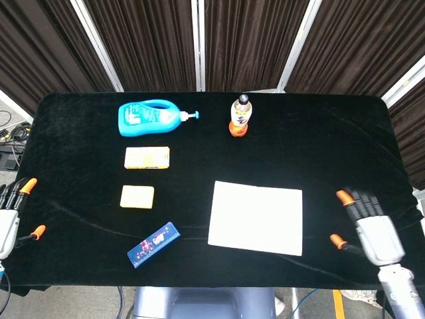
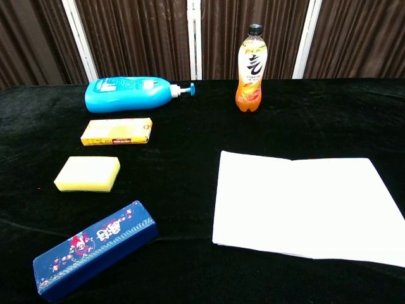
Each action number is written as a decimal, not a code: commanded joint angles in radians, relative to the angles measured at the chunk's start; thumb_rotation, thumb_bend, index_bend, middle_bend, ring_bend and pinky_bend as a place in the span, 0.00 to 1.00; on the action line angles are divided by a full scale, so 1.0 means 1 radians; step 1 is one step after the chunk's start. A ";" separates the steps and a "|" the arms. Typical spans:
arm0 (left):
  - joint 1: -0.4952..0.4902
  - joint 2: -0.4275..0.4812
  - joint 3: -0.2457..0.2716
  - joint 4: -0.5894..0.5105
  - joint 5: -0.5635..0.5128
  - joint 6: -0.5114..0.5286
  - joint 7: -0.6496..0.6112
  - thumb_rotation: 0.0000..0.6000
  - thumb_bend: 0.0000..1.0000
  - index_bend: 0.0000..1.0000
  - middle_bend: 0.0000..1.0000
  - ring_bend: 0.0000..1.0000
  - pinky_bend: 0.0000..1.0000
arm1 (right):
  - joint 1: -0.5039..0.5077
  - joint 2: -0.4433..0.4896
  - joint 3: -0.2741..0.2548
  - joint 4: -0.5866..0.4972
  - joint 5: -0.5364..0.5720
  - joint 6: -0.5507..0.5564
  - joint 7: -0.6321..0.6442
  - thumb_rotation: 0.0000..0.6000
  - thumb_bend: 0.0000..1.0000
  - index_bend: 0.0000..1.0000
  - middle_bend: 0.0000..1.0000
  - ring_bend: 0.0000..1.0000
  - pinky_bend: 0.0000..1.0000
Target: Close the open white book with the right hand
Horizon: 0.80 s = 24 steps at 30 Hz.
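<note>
The white book (image 1: 256, 217) lies open and flat on the black table (image 1: 319, 146), right of centre near the front edge; the chest view shows its pages (image 2: 307, 207) with the spine fold running front to back. My right hand (image 1: 372, 229) hovers to the right of the book, apart from it, fingers spread with orange tips, holding nothing. My left hand (image 1: 9, 218) sits at the table's far left edge, fingers apart and empty. Neither hand appears in the chest view.
A blue pump bottle (image 1: 151, 117) lies at the back left. An orange drink bottle (image 1: 240, 116) stands behind the book. A yellow box (image 1: 147, 157), a yellow sponge (image 1: 137, 197) and a blue patterned case (image 1: 154, 244) line the left half.
</note>
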<state>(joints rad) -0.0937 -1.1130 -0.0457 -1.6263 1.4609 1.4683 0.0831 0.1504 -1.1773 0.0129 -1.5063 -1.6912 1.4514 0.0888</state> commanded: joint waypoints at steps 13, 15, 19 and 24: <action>0.001 0.003 -0.009 0.003 -0.024 -0.006 -0.006 1.00 0.22 0.00 0.00 0.00 0.00 | 0.147 -0.194 -0.078 -0.049 -0.121 -0.213 -0.009 1.00 0.12 0.00 0.00 0.00 0.00; 0.001 0.004 -0.011 0.004 -0.029 -0.009 -0.009 1.00 0.22 0.00 0.00 0.00 0.00 | 0.154 -0.220 -0.075 -0.058 -0.108 -0.231 -0.030 1.00 0.12 0.00 0.00 0.00 0.00; 0.000 0.004 -0.015 0.005 -0.040 -0.011 -0.008 1.00 0.22 0.00 0.00 0.00 0.00 | 0.169 -0.281 -0.056 -0.066 -0.059 -0.272 -0.083 1.00 0.12 0.00 0.00 0.00 0.00; -0.001 0.004 -0.018 0.007 -0.049 -0.018 -0.009 1.00 0.22 0.00 0.00 0.00 0.00 | 0.184 -0.348 -0.028 -0.041 0.003 -0.302 -0.114 1.00 0.12 0.00 0.00 0.00 0.00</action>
<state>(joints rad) -0.0947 -1.1089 -0.0631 -1.6195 1.4128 1.4509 0.0737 0.3265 -1.5077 -0.0266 -1.5573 -1.7055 1.1605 -0.0136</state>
